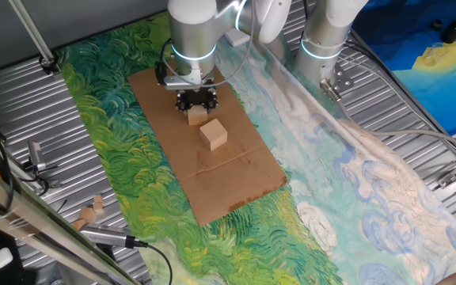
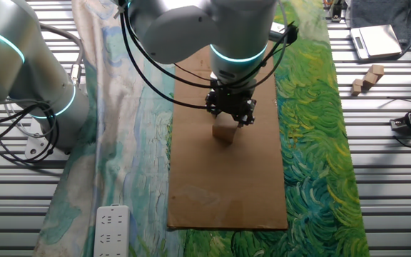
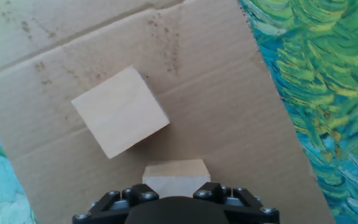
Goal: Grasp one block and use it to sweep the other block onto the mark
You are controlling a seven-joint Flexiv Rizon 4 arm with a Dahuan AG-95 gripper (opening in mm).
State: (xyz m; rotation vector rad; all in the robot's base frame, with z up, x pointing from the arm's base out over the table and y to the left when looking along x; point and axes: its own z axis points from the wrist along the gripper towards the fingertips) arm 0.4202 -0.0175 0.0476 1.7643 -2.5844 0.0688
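Note:
My gripper (image 1: 196, 104) is shut on a small pale wooden block (image 1: 195, 117), held low over the brown cardboard (image 1: 236, 178). In the hand view the held block (image 3: 176, 174) sits between the fingers at the bottom edge. The other, loose wooden block (image 3: 120, 112) lies on the cardboard just ahead and to the left, turned at an angle, with a small gap between them. It also shows in one fixed view (image 1: 213, 134). In the other fixed view the gripper (image 2: 231, 113) holds the block (image 2: 224, 133), and the loose block is hidden. A small black dot mark shows by the loose block's corner in the hand view.
The cardboard (image 2: 227, 200) lies on a green and blue painted cloth (image 1: 117, 158) over a ribbed metal table. Spare wooden pieces (image 1: 92, 210) lie off the cloth. A second robot base (image 1: 323, 39) stands at the back, and a power strip (image 2: 111, 228) lies on the cloth.

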